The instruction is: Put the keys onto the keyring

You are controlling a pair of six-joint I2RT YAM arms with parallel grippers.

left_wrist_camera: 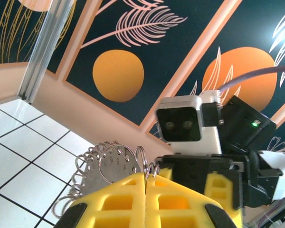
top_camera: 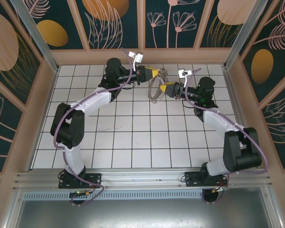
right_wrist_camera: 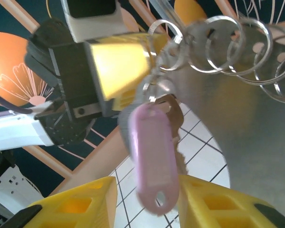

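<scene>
My left gripper (top_camera: pixel 153 74) is held up over the far middle of the tiled floor, shut on a wire loop of the keyring (top_camera: pixel 156 89). In the left wrist view its yellow fingers (left_wrist_camera: pixel 128 199) meet tightly at the gripper (left_wrist_camera: pixel 146 175), with the keyring's (left_wrist_camera: pixel 102 164) numbered metal plate and small rings sticking out behind. The key (right_wrist_camera: pixel 173 114), with its lilac tag (right_wrist_camera: pixel 152 156), hangs from a ring of the keyring (right_wrist_camera: pixel 247 118) just below the left gripper (right_wrist_camera: pixel 118 61). My right gripper (right_wrist_camera: pixel 147 190) is open, and the blurred tag dangles between its spread fingers. From above, the right gripper (top_camera: pixel 167 89) sits right beside the keyring.
Both arms reach to the far end of the white tiled floor (top_camera: pixel 133 137), close to the back wall (top_camera: pixel 142 56). Patterned side walls and aluminium posts (top_camera: pixel 35 33) fence the floor. The two grippers' fingertips are close together.
</scene>
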